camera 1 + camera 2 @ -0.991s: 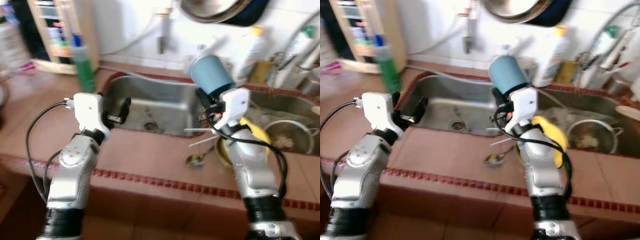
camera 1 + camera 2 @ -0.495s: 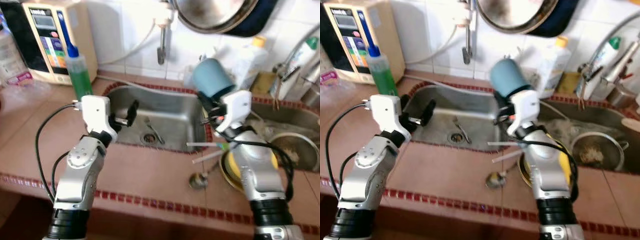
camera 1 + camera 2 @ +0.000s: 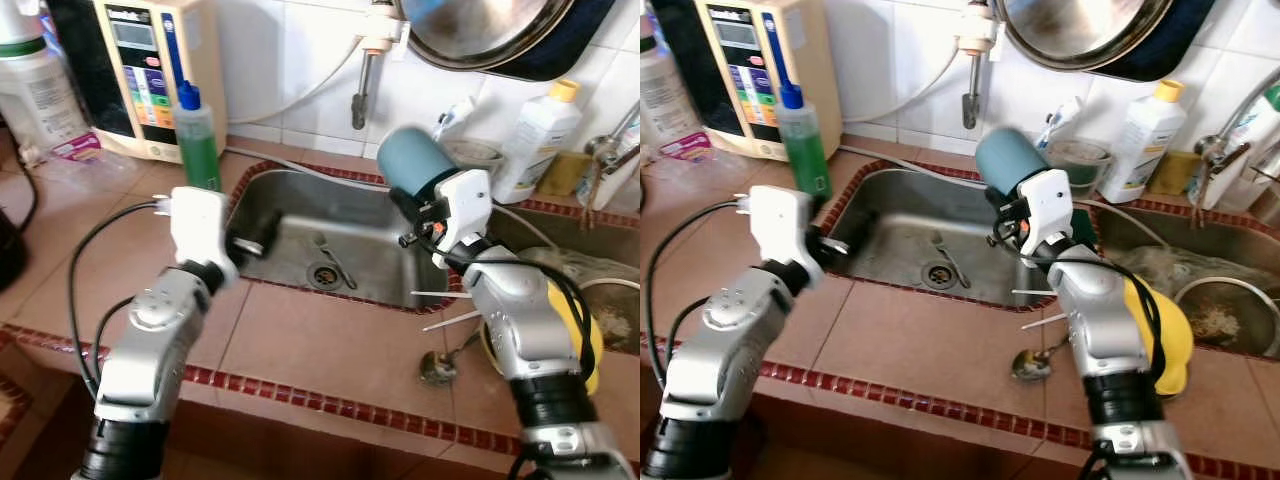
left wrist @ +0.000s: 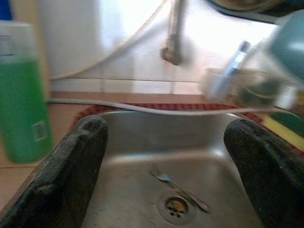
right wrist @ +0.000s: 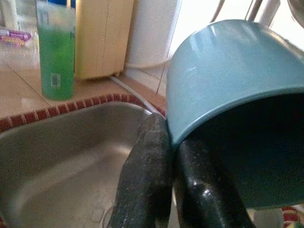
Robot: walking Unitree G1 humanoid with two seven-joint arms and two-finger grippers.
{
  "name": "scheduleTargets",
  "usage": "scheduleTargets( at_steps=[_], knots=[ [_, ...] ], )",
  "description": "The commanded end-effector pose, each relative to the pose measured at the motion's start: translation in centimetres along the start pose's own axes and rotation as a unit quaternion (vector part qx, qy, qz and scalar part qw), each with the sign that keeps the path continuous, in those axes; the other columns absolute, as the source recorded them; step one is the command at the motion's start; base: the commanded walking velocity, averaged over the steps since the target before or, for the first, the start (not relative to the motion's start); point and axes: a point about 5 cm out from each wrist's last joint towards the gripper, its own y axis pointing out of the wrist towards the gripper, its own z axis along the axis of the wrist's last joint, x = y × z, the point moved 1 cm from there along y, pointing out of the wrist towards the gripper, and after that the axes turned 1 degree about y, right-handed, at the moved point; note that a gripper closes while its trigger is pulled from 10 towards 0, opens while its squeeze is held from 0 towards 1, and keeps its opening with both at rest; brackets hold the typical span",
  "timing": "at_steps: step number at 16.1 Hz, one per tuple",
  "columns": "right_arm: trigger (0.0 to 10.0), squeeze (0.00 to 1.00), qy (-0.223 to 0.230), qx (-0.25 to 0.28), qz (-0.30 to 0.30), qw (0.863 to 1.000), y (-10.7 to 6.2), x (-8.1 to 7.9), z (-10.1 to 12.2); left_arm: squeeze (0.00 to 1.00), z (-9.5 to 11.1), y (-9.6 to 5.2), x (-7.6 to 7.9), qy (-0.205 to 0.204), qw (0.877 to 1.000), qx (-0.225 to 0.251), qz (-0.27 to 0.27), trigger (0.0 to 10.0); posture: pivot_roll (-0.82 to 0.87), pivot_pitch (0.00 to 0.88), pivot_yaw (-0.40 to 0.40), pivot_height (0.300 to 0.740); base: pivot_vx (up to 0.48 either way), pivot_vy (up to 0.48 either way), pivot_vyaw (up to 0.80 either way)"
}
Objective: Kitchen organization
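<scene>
Right claw [image 5: 166, 185] raised, clamped on blue cup [image 3: 415, 165] rim (tilted), left claw [image 4: 166, 175] apart over sink [image 3: 380, 275].

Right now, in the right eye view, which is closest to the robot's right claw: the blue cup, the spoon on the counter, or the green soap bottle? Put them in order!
1. Blue cup: held in the right claw.
2. Spoon: on the counter, nearer the robot.
3. Green soap bottle: across the sink, on the robot's left.

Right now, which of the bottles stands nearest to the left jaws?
The green soap bottle with the blue cap, just beyond the left gripper; the white bottle stands across the sink.
</scene>
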Motion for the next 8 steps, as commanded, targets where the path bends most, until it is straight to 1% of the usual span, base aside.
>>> scheduleTargets(
  at_steps=[1, 2, 4, 5, 7, 8],
  knots=[
    [10.0, 0.0, -0.002, 0.01, -0.009, 1.0, 0.0, 1.3, 1.0, 0.0, 0.4, -0.2, 0.6, 0.004, 1.0, -0.005, -0.02, 10.0, -0.09, 0.047, -0.043, 0.74, 0.0, 0.0, 0.0],
    [10.0, 0.0, 0.005, 0.01, -0.011, 1.0, 0.4, 2.0, 1.2, 0.0, 0.9, -0.6, 1.4, 0.019, 0.999, -0.005, -0.044, 10.0, -0.08, 0.075, -0.042, 0.74, 0.0, 0.0, 0.0],
    [10.0, 0.0, 0.011, 0.005, -0.002, 1.0, 0.9, 2.3, 1.2, 0.0, 1.2, -1.0, 2.4, 0.028, 0.997, 0.0, -0.073, 10.0, -0.07, 0.108, -0.044, 0.74, 0.0, 0.0, 0.0],
    [10.0, 0.0, 0.013, 0.0, 0.01, 1.0, 1.4, 2.3, 1.2, 0.0, 0.9, -1.3, 3.0, 0.038, 0.995, -0.011, -0.088, 10.0, -0.07, 0.119, -0.045, 0.74, 0.0, 0.0, 0.0],
    [10.0, 0.0, 0.03, -0.016, 0.04, 0.999, 2.2, 2.1, 0.9, 0.0, 0.8, -1.8, 4.1, 0.037, 0.992, -0.022, -0.115, 10.0, -0.06, 0.135, -0.046, 0.74, 0.0, 0.0, 0.0],
    [10.0, 0.0, 0.024, -0.02, 0.048, 0.998, 2.4, 2.1, 0.8, 0.0, 0.8, -1.8, 4.4, 0.039, 0.992, -0.023, -0.12, 10.0, -0.06, 0.142, -0.047, 0.74, 0.0, 0.0, 0.0]
  ],
)
